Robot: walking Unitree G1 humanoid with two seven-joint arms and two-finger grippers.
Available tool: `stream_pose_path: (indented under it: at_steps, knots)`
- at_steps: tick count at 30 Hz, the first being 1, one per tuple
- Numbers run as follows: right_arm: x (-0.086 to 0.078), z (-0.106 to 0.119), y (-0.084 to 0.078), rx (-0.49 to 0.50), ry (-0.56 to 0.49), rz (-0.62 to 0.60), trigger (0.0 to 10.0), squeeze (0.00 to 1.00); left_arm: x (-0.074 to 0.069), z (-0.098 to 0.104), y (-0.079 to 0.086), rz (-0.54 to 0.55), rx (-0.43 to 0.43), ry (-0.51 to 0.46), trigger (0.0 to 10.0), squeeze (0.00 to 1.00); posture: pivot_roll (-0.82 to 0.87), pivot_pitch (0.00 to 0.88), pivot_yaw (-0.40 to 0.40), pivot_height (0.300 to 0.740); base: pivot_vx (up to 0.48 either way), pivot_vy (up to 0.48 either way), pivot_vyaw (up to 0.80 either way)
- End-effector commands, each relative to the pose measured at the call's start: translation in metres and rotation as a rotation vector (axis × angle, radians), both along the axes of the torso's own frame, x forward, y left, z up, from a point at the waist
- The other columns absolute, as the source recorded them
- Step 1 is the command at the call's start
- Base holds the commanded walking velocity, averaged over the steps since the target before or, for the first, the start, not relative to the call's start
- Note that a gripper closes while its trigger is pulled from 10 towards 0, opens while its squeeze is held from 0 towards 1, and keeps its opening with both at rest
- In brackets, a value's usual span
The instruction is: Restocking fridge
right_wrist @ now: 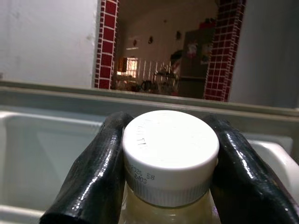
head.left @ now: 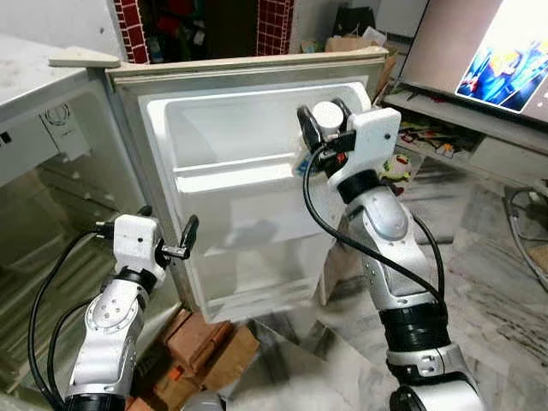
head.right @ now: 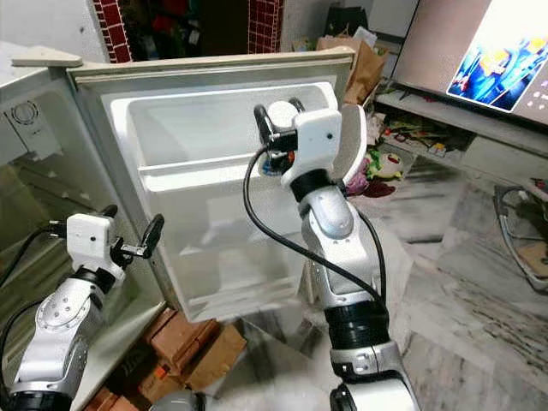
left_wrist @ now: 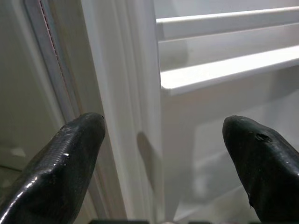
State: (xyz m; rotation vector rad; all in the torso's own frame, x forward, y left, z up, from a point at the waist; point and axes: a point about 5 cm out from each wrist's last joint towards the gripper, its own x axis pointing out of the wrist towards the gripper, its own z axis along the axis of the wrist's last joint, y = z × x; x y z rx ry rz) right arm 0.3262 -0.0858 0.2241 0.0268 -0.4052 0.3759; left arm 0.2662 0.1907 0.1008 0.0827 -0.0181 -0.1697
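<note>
Your right gripper (right_wrist: 170,161) clamps a white-capped bottle (right_wrist: 170,144) at the fridge door's (head.left: 248,223) top shelf (head.left: 240,175); lower it straight behind the rail. Left gripper (left_wrist: 163,158) gapes wide astride the door's edge.

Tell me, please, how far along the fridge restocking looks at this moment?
Done: the white fridge door stands open, its moulded shelves bare. In hand: the right gripper is clamped on a white-capped bottle of pale yellowish liquid, raised before the door's top shelf. The left gripper, jaws open, straddles the door's hinge-side edge. Left: setting the bottle on a shelf and letting go.
</note>
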Motion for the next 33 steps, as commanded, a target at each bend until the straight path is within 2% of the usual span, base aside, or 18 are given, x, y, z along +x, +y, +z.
stream_pose_path:
  at_steps: [1, 2, 3, 8, 12, 15, 16, 19, 25, 33]
  knots:
    - [0.003, 0.015, 0.001, -0.015, -0.074, -0.003, 10.0, 0.0, 0.001, 0.005, -0.001, -0.013, 0.004, -0.008, 10.0, 0.0, 0.16, 0.0, -0.047, 0.74, 0.0, 0.0, 0.0]
    - [0.005, 0.017, 0.002, -0.031, -0.093, -0.005, 10.0, 0.0, 0.001, 0.005, -0.001, -0.014, 0.005, -0.008, 10.0, 0.0, 0.16, 0.0, -0.047, 0.74, 0.0, 0.0, 0.0]
    - [0.014, 0.021, 0.004, -0.065, -0.129, -0.042, 10.0, 0.0, 0.001, 0.006, -0.003, -0.017, 0.006, -0.009, 10.0, 0.0, 0.17, 0.0, -0.047, 0.74, 0.0, 0.0, 0.0]
    - [0.036, 0.023, 0.001, -0.097, -0.14, -0.145, 10.0, 0.0, 0.0, 0.007, -0.004, -0.022, 0.012, -0.009, 10.0, 0.0, 0.19, 0.0, -0.051, 0.74, 0.0, 0.0, 0.0]
    - [0.055, 0.018, -0.009, -0.095, -0.076, -0.23, 10.0, 0.0, -0.003, 0.008, -0.002, -0.012, 0.019, -0.01, 10.0, 0.0, 0.22, 0.006, -0.061, 0.74, 0.0, 0.0, 0.0]
    - [0.063, 0.011, -0.013, -0.097, -0.036, -0.271, 10.0, 0.0, -0.005, 0.009, -0.001, -0.007, 0.02, -0.01, 10.0, 0.0, 0.23, 0.012, -0.063, 0.74, 0.0, 0.0, 0.0]
    - [0.067, 0.005, -0.016, -0.081, 0.004, -0.29, 10.0, 0.0, -0.007, 0.009, -0.001, -0.006, 0.022, -0.008, 10.0, 0.0, 0.24, 0.016, -0.066, 0.74, 0.0, 0.0, 0.0]
    - [0.074, -0.007, -0.024, -0.016, 0.113, -0.331, 10.0, 0.0, -0.01, 0.008, 0.001, -0.002, 0.028, -0.001, 10.0, 0.0, 0.25, 0.021, -0.068, 0.74, 0.0, 0.0, 0.0]
    - [0.079, -0.018, -0.034, -0.022, 0.178, -0.411, 10.0, 0.0, -0.012, 0.008, 0.003, 0.003, 0.036, 0.009, 10.0, 0.0, 0.25, 0.025, -0.062, 0.74, 0.0, 0.0, 0.0]
    - [0.08, -0.029, -0.046, -0.014, 0.26, -0.455, 10.0, 0.0, -0.011, 0.008, 0.001, -0.005, 0.039, 0.02, 10.0, 0.0, 0.24, 0.024, -0.06, 0.74, 0.0, 0.0, 0.0]
